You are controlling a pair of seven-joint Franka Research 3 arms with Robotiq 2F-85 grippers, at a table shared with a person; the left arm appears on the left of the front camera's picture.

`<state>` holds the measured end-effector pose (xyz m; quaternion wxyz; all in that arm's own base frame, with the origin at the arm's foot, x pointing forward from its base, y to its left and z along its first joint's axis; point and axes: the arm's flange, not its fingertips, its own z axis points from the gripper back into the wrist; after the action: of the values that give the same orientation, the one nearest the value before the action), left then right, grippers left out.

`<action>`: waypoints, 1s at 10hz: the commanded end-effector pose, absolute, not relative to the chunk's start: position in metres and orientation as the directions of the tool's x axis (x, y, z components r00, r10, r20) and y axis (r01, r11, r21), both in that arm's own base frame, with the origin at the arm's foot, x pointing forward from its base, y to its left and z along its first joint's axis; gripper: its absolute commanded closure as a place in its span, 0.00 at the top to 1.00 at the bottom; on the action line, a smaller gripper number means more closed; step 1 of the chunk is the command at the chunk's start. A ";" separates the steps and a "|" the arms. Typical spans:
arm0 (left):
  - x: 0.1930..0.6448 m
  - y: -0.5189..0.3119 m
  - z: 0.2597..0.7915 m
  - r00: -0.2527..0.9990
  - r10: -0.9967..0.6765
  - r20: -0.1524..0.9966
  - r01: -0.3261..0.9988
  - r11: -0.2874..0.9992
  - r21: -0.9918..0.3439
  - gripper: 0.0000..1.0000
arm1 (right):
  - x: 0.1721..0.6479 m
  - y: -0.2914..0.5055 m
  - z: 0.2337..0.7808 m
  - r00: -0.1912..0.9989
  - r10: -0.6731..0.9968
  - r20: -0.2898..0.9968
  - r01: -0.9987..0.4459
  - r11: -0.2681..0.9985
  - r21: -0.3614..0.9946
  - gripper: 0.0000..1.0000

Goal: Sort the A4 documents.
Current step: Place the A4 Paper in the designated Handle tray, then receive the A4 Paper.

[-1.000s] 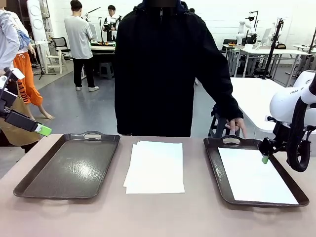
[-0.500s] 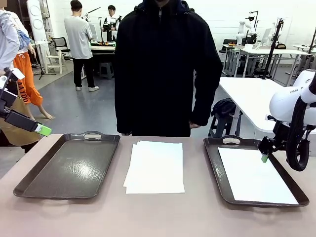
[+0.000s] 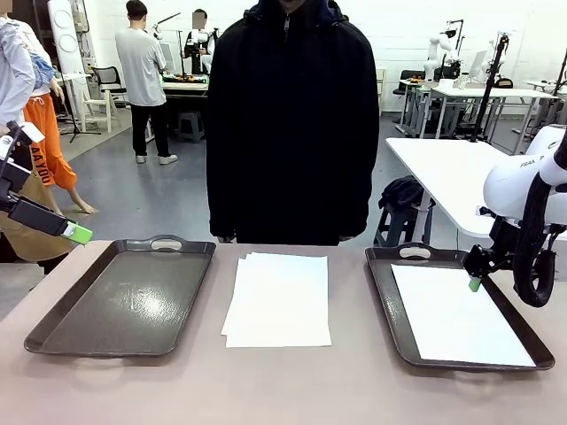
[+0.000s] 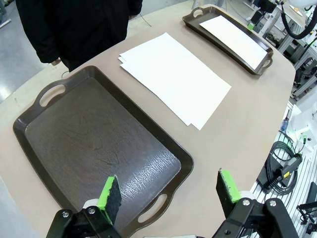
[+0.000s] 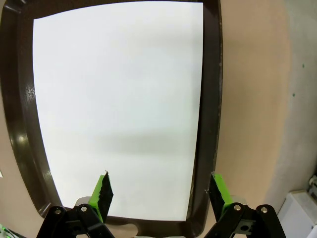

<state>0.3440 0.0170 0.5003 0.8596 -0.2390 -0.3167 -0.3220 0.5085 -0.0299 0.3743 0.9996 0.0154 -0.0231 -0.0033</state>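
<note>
Paper first: the A4 documents (image 3: 277,299), plain white and blank, lie slightly fanned on the bench (image 3: 283,390) between the left tray (image 3: 115,351) and the right tray (image 3: 383,292), where one more sheet (image 3: 461,314) lies. I see the left end effector (image 4: 169,190) and the right end effector (image 5: 161,191) with fingers apart, holding nothing.

This is a robotics lab in a big open hall. A white robot arm (image 3: 521,190) stands at the near table (image 3: 283,385). Behind it there are a grey floor (image 3: 133,199), white walls (image 3: 399,35), more white tables (image 3: 443,168), people (image 3: 142,62) at a workbench (image 3: 184,87), tall stands (image 3: 490,84) and a chair (image 3: 108,81).
</note>
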 end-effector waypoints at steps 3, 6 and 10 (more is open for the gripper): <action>0.346 0.020 0.498 0.575 -0.403 0.712 0.721 0.660 -0.208 1.00 | 0.508 -0.030 0.374 0.999 0.006 0.046 -0.007 1.000 0.031 1.00; 0.346 0.020 0.498 0.575 -0.403 0.712 0.721 0.660 -0.208 1.00 | 0.508 -0.030 0.374 0.999 0.006 0.046 -0.007 1.000 0.031 1.00; 0.346 0.020 0.498 0.575 -0.403 0.712 0.721 0.660 -0.208 1.00 | 0.499 -0.008 0.420 0.971 0.121 0.205 -0.122 0.992 -0.007 1.00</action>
<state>0.3441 0.0170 0.5003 0.8596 -0.2390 -0.3166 -0.3219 0.5108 -0.0235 0.3877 0.9987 0.0120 -0.0465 0.0164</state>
